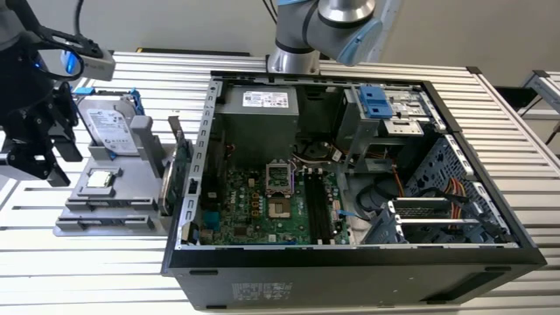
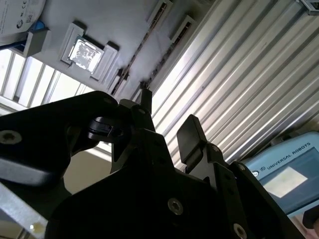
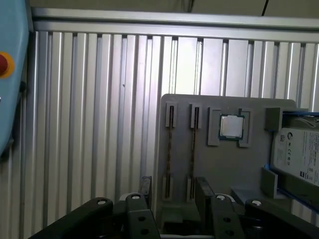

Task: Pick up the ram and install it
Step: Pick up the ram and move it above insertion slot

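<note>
Tagging ram [image 3: 169, 149] edge-up in a tray [image 3: 249, 169] slot, with a second stick [image 3: 193, 149] in the slot beside it, so seemingly two. Stood on edge, probably to leave the flat faces free for pinching. Marking gripper [image 3: 173, 186] above the tray's slot end: jaws apart, holding nothing, not touching ram. Also on tray: one CPU [image 3: 231, 126], one drive [image 3: 299, 154]. Noting one case [image 1: 350, 282] lying open-side-up beside tray — likely for top-down reach to board slots [image 1: 317, 210], apparently empty.
</note>
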`<state>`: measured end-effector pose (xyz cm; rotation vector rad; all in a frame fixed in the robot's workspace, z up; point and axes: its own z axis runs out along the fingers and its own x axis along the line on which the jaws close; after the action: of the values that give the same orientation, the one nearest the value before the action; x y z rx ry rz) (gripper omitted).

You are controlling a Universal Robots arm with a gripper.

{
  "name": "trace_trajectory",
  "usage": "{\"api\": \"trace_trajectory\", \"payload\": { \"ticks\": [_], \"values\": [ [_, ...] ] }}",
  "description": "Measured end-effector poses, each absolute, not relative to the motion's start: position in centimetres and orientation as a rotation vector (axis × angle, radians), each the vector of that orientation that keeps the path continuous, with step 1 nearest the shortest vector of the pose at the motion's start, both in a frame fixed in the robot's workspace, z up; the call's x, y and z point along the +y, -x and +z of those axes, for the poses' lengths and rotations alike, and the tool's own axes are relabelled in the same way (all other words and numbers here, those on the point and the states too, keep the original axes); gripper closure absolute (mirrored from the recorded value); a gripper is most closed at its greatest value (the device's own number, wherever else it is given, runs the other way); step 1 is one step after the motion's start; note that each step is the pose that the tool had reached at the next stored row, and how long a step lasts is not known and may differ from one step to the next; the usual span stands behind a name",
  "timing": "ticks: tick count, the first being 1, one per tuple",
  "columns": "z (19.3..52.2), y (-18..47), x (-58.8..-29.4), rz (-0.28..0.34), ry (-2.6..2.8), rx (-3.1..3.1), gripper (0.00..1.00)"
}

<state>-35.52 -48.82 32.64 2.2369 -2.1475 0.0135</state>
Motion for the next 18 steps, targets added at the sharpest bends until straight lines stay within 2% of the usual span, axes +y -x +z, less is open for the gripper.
{"api": "trace_trajectory", "payload": {
  "ticks": [18],
  "values": [
    [31.5, 35.5, -48.3, 0.024, -2.232, -2.143, 0.00]
  ]
}}
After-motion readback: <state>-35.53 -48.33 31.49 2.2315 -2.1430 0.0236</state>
